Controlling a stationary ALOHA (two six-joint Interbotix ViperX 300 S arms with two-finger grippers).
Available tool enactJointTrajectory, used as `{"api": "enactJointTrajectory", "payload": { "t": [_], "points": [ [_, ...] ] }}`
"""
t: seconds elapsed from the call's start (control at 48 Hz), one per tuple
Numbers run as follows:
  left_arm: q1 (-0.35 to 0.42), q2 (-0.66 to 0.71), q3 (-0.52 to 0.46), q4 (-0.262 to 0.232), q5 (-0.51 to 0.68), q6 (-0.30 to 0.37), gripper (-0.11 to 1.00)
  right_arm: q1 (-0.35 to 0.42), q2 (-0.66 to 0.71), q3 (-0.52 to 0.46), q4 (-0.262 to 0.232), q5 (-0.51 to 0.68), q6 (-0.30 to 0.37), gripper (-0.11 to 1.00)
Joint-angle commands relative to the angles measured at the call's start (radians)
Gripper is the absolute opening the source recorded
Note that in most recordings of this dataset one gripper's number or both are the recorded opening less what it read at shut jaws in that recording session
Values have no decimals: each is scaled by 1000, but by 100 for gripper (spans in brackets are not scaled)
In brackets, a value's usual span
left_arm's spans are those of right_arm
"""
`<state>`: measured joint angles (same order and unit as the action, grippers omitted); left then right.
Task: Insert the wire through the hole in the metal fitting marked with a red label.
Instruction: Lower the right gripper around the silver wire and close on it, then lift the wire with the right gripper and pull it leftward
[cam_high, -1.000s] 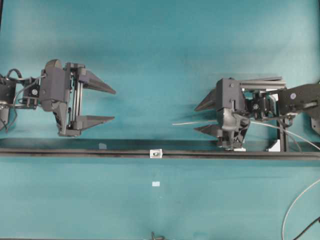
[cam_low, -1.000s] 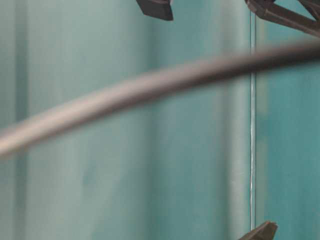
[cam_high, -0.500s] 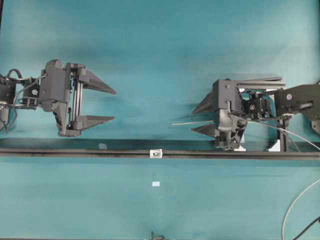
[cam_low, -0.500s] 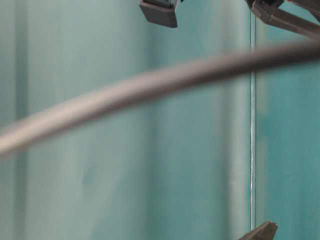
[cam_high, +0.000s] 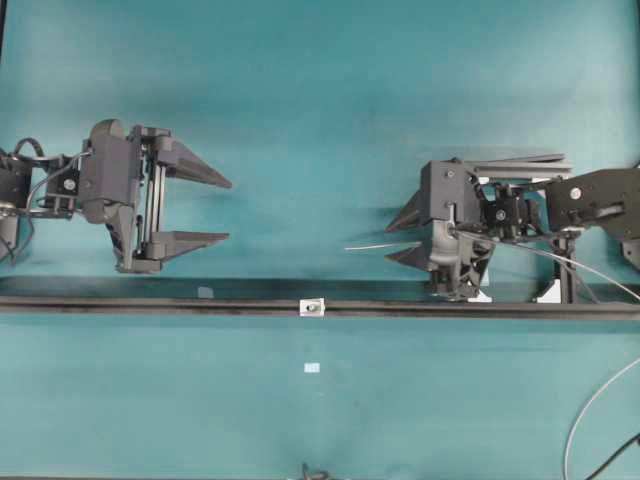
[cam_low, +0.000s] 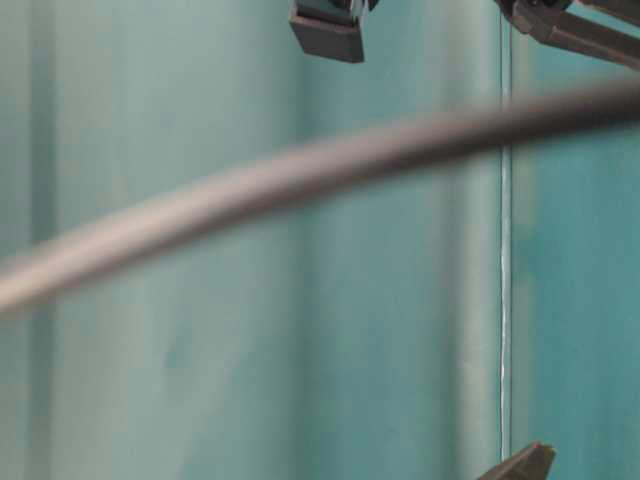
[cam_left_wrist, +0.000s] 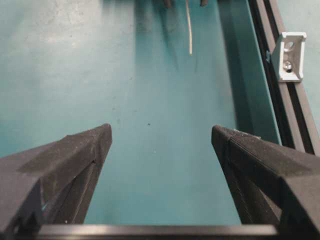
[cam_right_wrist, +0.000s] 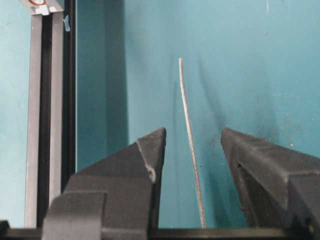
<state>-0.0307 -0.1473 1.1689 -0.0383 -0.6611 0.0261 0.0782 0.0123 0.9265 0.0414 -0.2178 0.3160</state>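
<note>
Overhead view, left hand (cam_high: 228, 211): hovers over the teal desk (cam_high: 320, 90) at the left, its two fingers spread wide and pointing toward the middle, nothing between them.
Overhead view, right hand (cam_high: 393, 241): at the right, fingers pointing toward the left hand; they stand apart, with the wire (cam_high: 372, 246) running between them and its free end poking out past the tips. No finger is seen pressing on it.
Overhead view, wire: trails back under the right arm and off toward the right edge.
Overhead view, metal fitting (cam_high: 313, 307): sits on the black rail (cam_high: 150, 306) that crosses the desk, well apart from the wire's tip.
Table-level view: a blurred grey cable (cam_low: 300, 175) crosses the picture; only dark finger parts show at the edges, so neither hand's state can be read here.
Left wrist view: the left hand's fingers (cam_left_wrist: 65, 160) stand wide apart over bare desk; the wire's end shows far ahead, the fitting on the rail at the right.
Right wrist view: the wire lies between the parted fingers (cam_right_wrist: 142, 165), nearer the left one, touching neither.
</note>
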Motion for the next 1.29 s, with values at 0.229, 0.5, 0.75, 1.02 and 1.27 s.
{"api": "enactJointTrajectory", "payload": {
  "t": [0.229,0.5,0.75,1.02,1.27],
  "points": [
    [-3,-5,-8,2,-6,-2,62,2,-9,-18,0,-3,2,50],
    [-5,-5,-6,2,-5,-2,62,2,-9,-14,0,-3,0,9],
    [-3,-5,-6,2,-3,-2,62,2,-9,-5,0,-9,0,-1],
    [-3,-6,-6,2,-3,-2,62,2,-9,-2,-2,-51,-2,-1],
    [-3,-38,-6,0,3,0,61,-5,-44,-5,-20,-48,-11,-1]
  ]
}}
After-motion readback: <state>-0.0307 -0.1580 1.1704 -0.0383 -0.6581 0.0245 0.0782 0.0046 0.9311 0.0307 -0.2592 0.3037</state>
